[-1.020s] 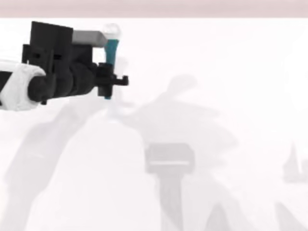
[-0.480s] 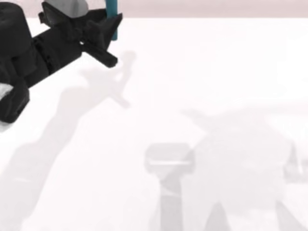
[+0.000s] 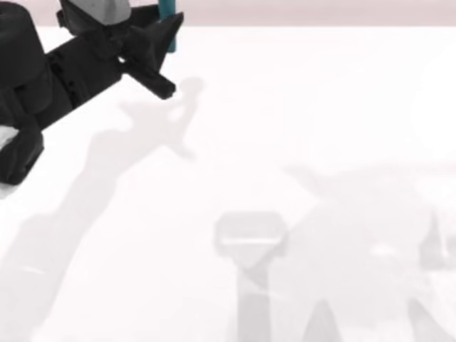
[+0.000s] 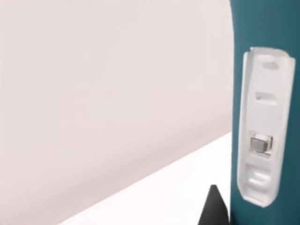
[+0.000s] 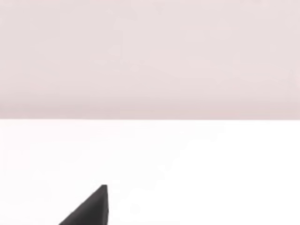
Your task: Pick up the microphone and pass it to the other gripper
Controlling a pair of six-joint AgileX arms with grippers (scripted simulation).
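The teal microphone (image 3: 166, 20) is held upright at the top view's far left back, its mesh head cut off by the picture's upper edge. My left gripper (image 3: 161, 37) is shut on its handle, well above the table. In the left wrist view the teal handle (image 4: 262, 23) fills one side, with its white switch patch (image 4: 265, 126) facing the camera and one black fingertip (image 4: 214, 210) beside it. My right gripper (image 5: 93, 208) shows only as a black corner in its own wrist view and lies outside the top view.
The white table (image 3: 299, 107) ends at a back edge against a pale pink wall (image 3: 299, 13). Grey shadows of the arms and of an overhead stand (image 3: 251, 235) lie across the table's middle and right.
The left arm has lifted the microphone up and back, so its head has left the top view. In the last half second it barely shifted; the shadow at the right has moved.
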